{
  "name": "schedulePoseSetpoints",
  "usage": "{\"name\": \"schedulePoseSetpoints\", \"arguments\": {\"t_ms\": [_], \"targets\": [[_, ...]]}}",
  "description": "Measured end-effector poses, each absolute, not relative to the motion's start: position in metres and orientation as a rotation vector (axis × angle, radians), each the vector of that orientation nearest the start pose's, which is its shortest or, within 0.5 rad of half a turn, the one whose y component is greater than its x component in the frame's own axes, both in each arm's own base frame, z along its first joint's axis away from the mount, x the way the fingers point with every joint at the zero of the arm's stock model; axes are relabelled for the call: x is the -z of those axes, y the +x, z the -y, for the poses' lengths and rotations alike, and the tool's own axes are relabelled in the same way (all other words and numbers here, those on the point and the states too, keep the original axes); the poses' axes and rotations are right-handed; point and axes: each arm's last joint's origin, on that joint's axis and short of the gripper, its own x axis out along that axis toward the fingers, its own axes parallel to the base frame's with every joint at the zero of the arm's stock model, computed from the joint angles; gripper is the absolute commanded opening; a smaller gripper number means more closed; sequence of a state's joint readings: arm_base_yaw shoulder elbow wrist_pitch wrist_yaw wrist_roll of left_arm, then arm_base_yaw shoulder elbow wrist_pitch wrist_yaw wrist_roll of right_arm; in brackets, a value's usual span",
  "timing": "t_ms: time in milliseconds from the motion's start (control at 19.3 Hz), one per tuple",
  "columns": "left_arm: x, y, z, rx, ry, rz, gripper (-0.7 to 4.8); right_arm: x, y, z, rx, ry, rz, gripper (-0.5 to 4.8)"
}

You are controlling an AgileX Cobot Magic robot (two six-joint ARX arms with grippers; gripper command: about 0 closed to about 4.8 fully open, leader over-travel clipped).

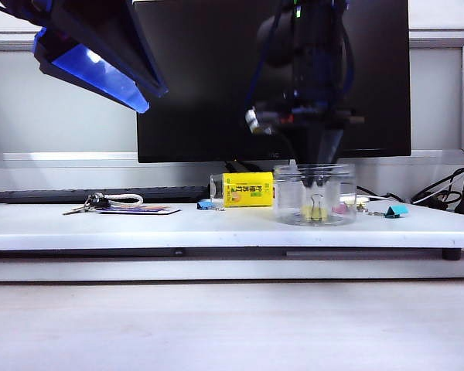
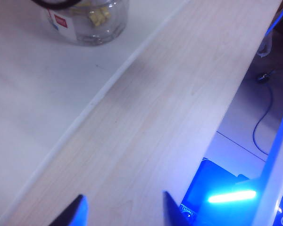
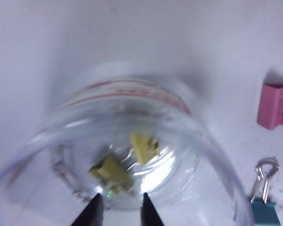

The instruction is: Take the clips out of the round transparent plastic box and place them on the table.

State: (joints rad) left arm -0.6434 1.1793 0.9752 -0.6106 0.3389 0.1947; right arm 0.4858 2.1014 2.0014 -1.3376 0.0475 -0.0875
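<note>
White table (image 1: 139,224): red-marked label (image 2: 61,22) on box (image 1: 315,195); both grippers empty.

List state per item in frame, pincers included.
round transparent plastic box: upright on the table, lid off
clips: two seen lying loose on the box floor, ungripped
right pincer: reaching into the box, part open, nothing between its jaws
left pincer: open, empty, raised off to the side
pink clip: on the table outside the box
teal clip: on the table outside the box
</note>
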Motion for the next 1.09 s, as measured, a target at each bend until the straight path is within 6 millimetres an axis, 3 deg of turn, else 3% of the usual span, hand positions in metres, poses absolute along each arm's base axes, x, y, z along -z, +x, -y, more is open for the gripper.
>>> {"name": "schedulePoseSetpoints", "arguments": {"t_ms": [415, 571, 675, 1090], "targets": [[-0.287, 0.184, 0.150, 1.005, 0.297, -0.746, 2.14, -0.261, 0.374, -0.190, -0.412, -0.450, -1.405, 1.09], [-0.287, 0.184, 0.150, 1.006, 0.297, -0.746, 2.14, -0.258, 0.375, -0.191, -0.407, -0.444, -1.418, 0.71], [-0.288, 0.184, 0.150, 1.006, 0.297, -0.745, 2.14, -0.256, 0.375, -0.191, -0.405, -0.443, -1.424, 0.12], [-0.288, 0.184, 0.150, 1.006, 0.297, -0.741, 2.14, -0.254, 0.377, -0.192, -0.397, -0.430, -1.423, -0.01]]}}
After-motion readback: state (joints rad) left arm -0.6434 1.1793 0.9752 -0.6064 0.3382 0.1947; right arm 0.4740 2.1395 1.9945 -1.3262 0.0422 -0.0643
